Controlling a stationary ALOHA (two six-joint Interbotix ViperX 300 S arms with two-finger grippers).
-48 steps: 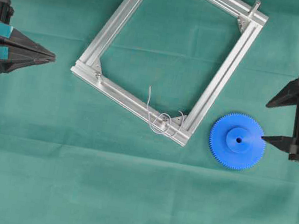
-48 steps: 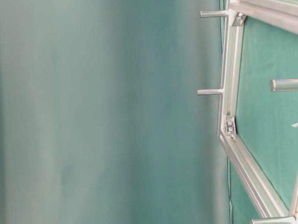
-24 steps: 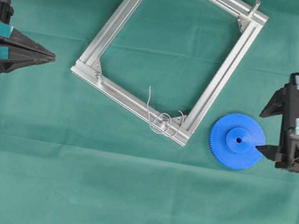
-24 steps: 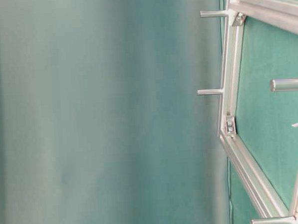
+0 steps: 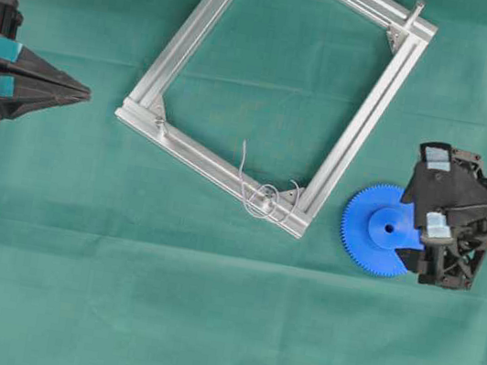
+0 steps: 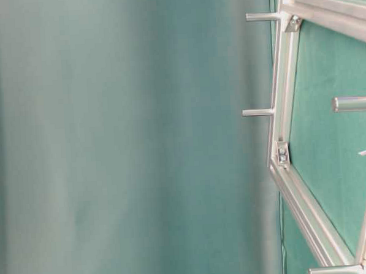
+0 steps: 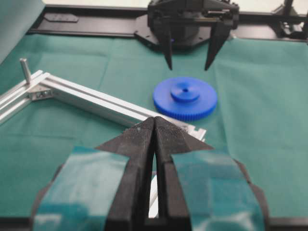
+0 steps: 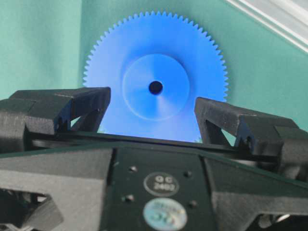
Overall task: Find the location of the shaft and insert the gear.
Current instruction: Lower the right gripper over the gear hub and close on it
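Gear: the blue gear (image 5: 384, 230) lay flat on the green-covered tabletop (image 5: 202, 324), toward its right edge, hub and centre hole facing up.
Gear and right hand: the right hand (image 5: 414, 230) hung over the gear's right side, fingers spread wide, one to either side of the hub, not gripping it.
Frame: the aluminium frame (image 5: 202, 35) lay just beside the gear, its near corner close to the teeth.
Shaft: the shaft (image 5: 268, 199), looped with pale wire, stood on the frame's rail by that corner.
Left hand: the left hand (image 5: 83, 94) stayed at the tabletop's left edge, fingers pressed together, holding nothing.
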